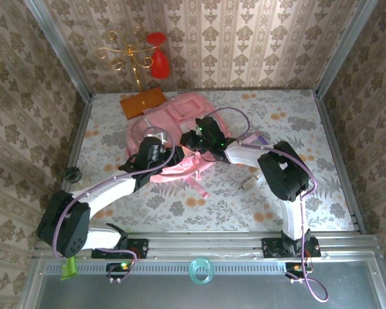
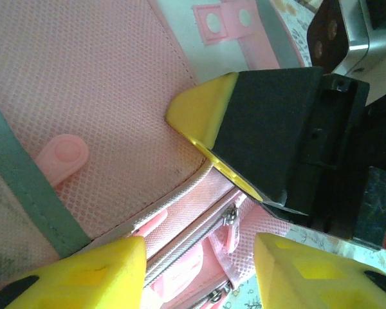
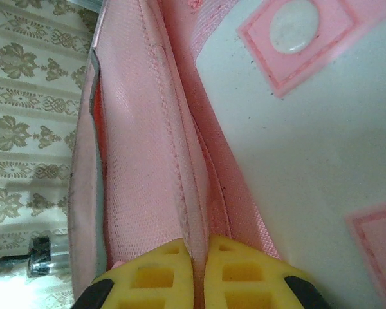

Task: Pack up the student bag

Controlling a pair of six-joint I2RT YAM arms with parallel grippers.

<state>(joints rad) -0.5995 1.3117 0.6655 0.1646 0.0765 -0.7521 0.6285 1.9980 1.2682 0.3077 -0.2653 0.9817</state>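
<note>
Two arms reach inward over the student bag, which lies flat on the floral table toward its far middle. An orange-brown flat case sits just beside its far-left corner. The right gripper has its yellow fingers pressed together on a raised pink seam of the bag, and the fabric edge runs into the line between them. The left gripper hangs over the mesh front with its fingers spread and a zipper below the gap. It seems to grasp nothing, with its fingertips in view. In the left wrist view, the right gripper's yellow tip touches the bag's piped edge.
</note>
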